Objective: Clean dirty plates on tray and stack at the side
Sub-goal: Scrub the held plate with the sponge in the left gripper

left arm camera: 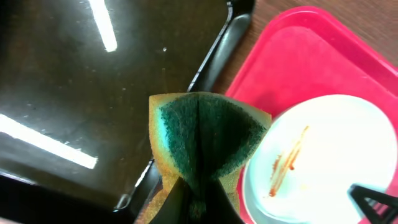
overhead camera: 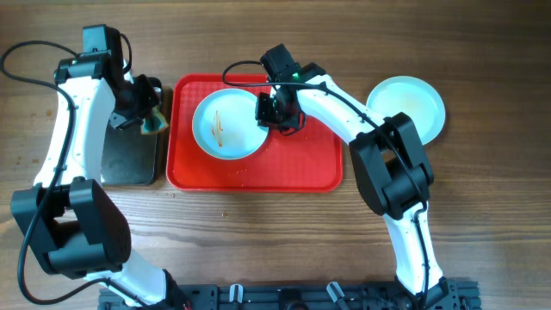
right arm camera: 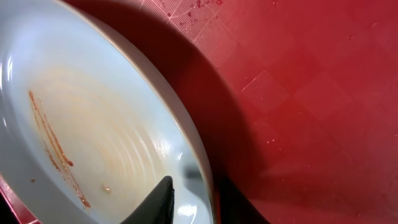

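Observation:
A plate [overhead camera: 222, 129] with orange-brown sauce streaks lies on the red tray [overhead camera: 297, 164]. My right gripper [overhead camera: 277, 110] is closing on its right rim. In the right wrist view one finger is inside the plate [right arm camera: 93, 112] and the other outside the rim, gripper [right arm camera: 196, 194]; the shadow under the rim suggests that edge is raised off the tray [right arm camera: 311, 93]. My left gripper [overhead camera: 148, 110] is shut on a folded green and yellow sponge [left arm camera: 202, 134], left of the tray. Pale blue-rimmed plates [overhead camera: 406, 105] sit on the table to the right; I cannot tell how many.
A smaller black tray [overhead camera: 129, 151] stands left of the red tray, under the sponge. In the left wrist view the black tray [left arm camera: 81, 81] fills the left, with the red tray [left arm camera: 292, 50] and streaked plate [left arm camera: 329, 155] on the right. The table is wooden.

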Robot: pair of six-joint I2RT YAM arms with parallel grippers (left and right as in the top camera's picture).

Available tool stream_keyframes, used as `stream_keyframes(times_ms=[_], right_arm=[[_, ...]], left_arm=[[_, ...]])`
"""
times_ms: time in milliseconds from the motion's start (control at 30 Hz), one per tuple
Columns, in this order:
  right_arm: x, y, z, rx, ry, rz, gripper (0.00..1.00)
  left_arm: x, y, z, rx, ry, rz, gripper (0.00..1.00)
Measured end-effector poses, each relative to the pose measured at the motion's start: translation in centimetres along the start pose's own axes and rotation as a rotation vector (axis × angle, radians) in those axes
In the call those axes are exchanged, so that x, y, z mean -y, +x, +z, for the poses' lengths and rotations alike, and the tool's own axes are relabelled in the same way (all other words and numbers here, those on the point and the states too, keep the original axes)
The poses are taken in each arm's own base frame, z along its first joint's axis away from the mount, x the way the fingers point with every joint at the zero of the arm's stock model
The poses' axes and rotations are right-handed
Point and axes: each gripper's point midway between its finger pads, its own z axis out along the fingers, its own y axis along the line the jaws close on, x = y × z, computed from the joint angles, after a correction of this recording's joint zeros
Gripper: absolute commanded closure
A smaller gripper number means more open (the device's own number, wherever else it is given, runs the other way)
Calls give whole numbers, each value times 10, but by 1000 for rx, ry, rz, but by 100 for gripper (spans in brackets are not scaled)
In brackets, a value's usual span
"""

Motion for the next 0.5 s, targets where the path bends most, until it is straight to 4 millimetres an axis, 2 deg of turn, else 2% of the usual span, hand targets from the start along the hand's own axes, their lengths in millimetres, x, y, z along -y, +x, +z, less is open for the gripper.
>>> stream_keyframes(times_ms=[67,200,333,500], right_arm=[[1,1,0,-1,3,6,96],[2,1,1,-4,5,8,96],[2,1,1,-4,5,8,96],[2,2,1,-4,5,8,96]], left_arm=[[5,-2,0,9,17,5,96],[21,-5,0,35,48,36,96],[48,-3,6,56,79,97,96],[84,-2,24,86,117,185,96]])
